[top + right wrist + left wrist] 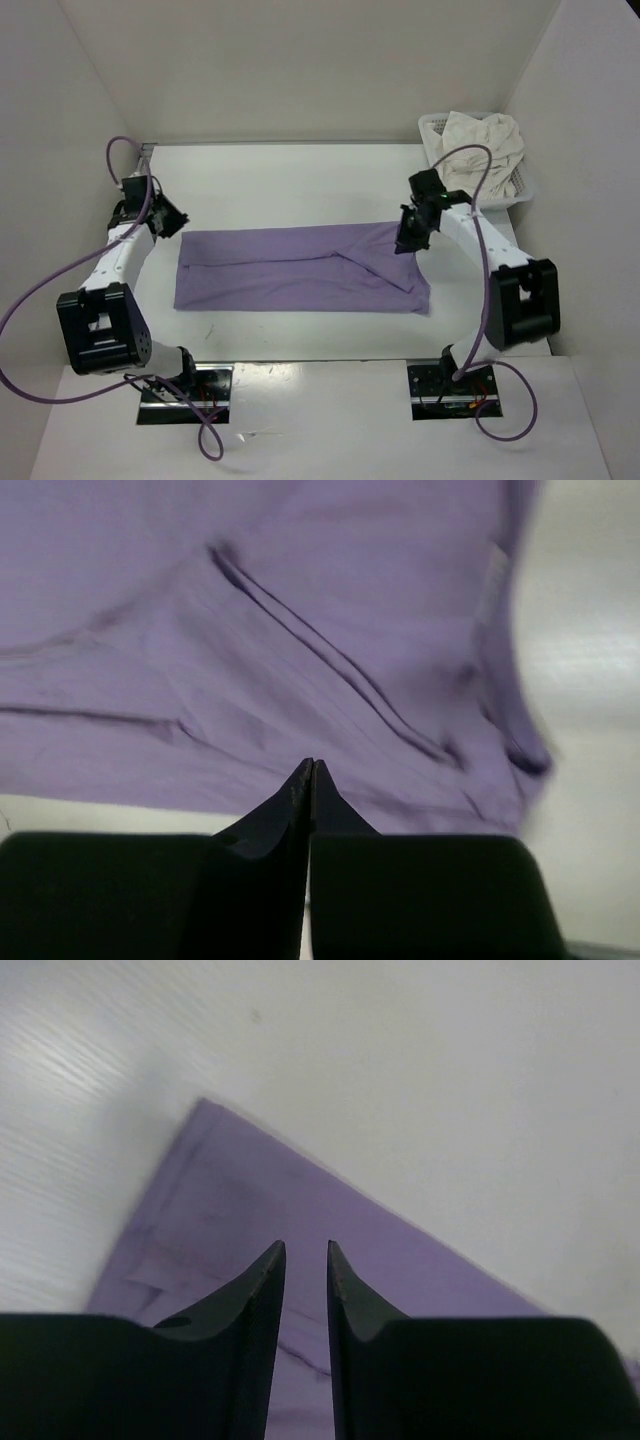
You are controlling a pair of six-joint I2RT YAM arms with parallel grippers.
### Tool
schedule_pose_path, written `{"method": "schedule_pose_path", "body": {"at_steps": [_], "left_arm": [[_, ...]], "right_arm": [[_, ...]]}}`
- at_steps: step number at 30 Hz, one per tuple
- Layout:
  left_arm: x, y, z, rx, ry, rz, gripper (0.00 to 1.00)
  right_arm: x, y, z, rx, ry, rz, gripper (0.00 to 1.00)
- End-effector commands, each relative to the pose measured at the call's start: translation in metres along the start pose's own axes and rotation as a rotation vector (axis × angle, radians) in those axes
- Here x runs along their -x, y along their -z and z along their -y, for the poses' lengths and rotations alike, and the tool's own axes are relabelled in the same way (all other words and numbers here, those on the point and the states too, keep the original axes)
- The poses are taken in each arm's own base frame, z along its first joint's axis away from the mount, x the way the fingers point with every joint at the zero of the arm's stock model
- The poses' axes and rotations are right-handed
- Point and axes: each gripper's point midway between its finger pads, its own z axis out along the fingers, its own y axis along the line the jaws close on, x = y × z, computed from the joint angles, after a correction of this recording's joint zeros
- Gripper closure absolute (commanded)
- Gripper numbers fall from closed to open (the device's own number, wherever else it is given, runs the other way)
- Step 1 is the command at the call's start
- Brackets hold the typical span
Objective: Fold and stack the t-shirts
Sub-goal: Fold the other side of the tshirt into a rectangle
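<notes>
The lavender t-shirt (300, 270) lies flat on the white table as a long folded band with a few creases. My left gripper (172, 225) hovers over its far left corner. In the left wrist view the jaws (306, 1245) stand a little apart and empty, above the shirt's corner (260, 1190). My right gripper (408, 240) is over the shirt's far right corner. In the right wrist view its tips (312, 763) are pressed together above the purple cloth (300, 610), with nothing seen between them. The cream t-shirt (482, 145) lies crumpled in the basket. The green shirt is out of view.
The white mesh basket (522, 185) stands at the back right corner against the wall. White walls close in the table on the left, back and right. The arm bases and purple cables are at the near edge.
</notes>
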Motion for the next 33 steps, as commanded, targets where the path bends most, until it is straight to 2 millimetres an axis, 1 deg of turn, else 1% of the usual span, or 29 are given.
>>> {"method": "schedule_pose_path", "body": {"at_steps": [1, 2, 3, 4, 5, 6, 7, 8, 9, 10, 11, 12, 13, 14, 15, 16, 17, 18, 21, 22, 24, 25, 26, 28, 29, 30, 31, 32, 33], "left_arm": [[-0.041, -0.013, 0.035, -0.106, -0.043, -0.103, 0.7], [-0.055, -0.013, 0.05, -0.143, -0.079, -0.131, 0.71], [-0.069, -0.018, 0.054, -0.145, -0.084, -0.169, 0.71], [-0.075, -0.02, 0.06, -0.157, -0.101, -0.179, 0.71], [-0.092, -0.023, 0.062, -0.16, -0.121, -0.221, 0.71], [-0.096, -0.024, 0.067, -0.179, -0.127, -0.23, 0.71], [-0.098, -0.022, 0.073, -0.213, -0.126, -0.245, 0.71], [-0.106, -0.025, 0.069, -0.206, -0.125, -0.272, 0.73], [-0.109, -0.028, 0.07, -0.214, -0.124, -0.284, 0.73], [-0.109, -0.028, 0.07, -0.214, -0.124, -0.284, 0.73], [-0.115, -0.031, 0.064, -0.199, -0.123, -0.301, 0.73], [-0.118, -0.034, 0.062, -0.192, -0.122, -0.31, 0.73], [-0.121, -0.034, 0.061, -0.2, -0.122, -0.314, 0.73], [-0.124, -0.037, 0.059, -0.191, -0.121, -0.325, 0.73], [-0.127, -0.04, 0.056, -0.181, -0.12, -0.337, 0.73], [-0.13, -0.04, 0.056, -0.189, -0.119, -0.344, 0.73], [-0.132, -0.044, 0.055, -0.186, -0.119, -0.347, 0.73], [-0.135, -0.046, 0.053, -0.178, -0.118, -0.356, 0.73], [-0.137, -0.048, 0.051, -0.172, -0.118, -0.363, 0.73], [-0.136, -0.049, 0.05, -0.164, -0.119, -0.357, 0.73], [-0.136, -0.049, 0.05, -0.164, -0.119, -0.356, 0.73], [-0.137, -0.052, 0.049, -0.162, -0.118, -0.359, 0.73], [-0.137, -0.052, 0.049, -0.162, -0.118, -0.359, 0.73], [-0.137, -0.055, 0.045, -0.15, -0.111, -0.363, 0.73], [-0.143, -0.057, 0.039, -0.136, -0.109, -0.379, 0.73], [-0.143, -0.057, 0.039, -0.136, -0.109, -0.379, 0.73], [-0.14, -0.058, 0.036, -0.131, -0.101, -0.374, 0.73], [-0.143, -0.058, 0.034, -0.129, -0.101, -0.377, 0.73], [-0.141, -0.056, 0.036, -0.135, -0.093, -0.369, 0.73]], "right_arm": [[0.051, -0.02, -0.063, 0.14, 0.063, 0.146, 1.0], [0.052, -0.041, -0.062, 0.121, 0.059, 0.114, 0.97], [0.059, -0.045, -0.073, 0.135, 0.072, 0.126, 0.94], [0.061, -0.052, -0.077, 0.136, 0.089, 0.121, 0.88], [0.072, -0.065, -0.078, 0.121, 0.115, 0.143, 0.85], [0.076, -0.069, -0.077, 0.107, 0.129, 0.142, 0.81], [0.08, -0.072, -0.077, 0.094, 0.145, 0.142, 0.72], [0.085, -0.076, -0.079, 0.093, 0.158, 0.142, 0.68], [0.084, -0.081, -0.077, 0.086, 0.177, 0.133, 0.67], [0.088, -0.082, -0.08, 0.09, 0.178, 0.139, 0.66], [0.08, -0.092, -0.077, 0.083, 0.176, 0.098, 0.65], [0.078, -0.096, -0.075, 0.078, 0.176, 0.09, 0.64], [0.075, -0.096, -0.08, 0.09, 0.184, 0.083, 0.64], [0.072, -0.1, -0.08, 0.097, 0.185, 0.071, 0.63], [0.071, -0.1, -0.082, 0.108, 0.185, 0.065, 0.63], [0.07, -0.1, -0.088, 0.119, 0.185, 0.074, 0.63], [0.061, -0.107, -0.088, 0.119, 0.192, 0.047, 0.62], [0.059, -0.11, -0.087, 0.114, 0.191, 0.039, 0.62], [0.053, -0.111, -0.088, 0.13, 0.182, 0.017, 0.62], [0.055, -0.108, -0.089, 0.135, 0.183, 0.024, 0.62], [0.048, -0.112, -0.087, 0.137, 0.171, 0.009, 0.62], [0.05, -0.108, -0.088, 0.141, 0.172, 0.016, 0.62], [0.046, -0.11, -0.085, 0.136, 0.171, 0.007, 0.62], [0.043, -0.11, -0.09, 0.147, 0.18, 0.0, 0.62], [0.043, -0.11, -0.09, 0.147, 0.18, 0.0, 0.62], [0.04, -0.11, -0.088, 0.141, 0.179, -0.009, 0.64], [0.038, -0.109, -0.086, 0.135, 0.186, -0.021, 0.64], [0.039, -0.11, -0.084, 0.125, 0.186, -0.015, 0.64], [0.039, -0.11, -0.084, 0.125, 0.186, -0.015, 0.64]]}}
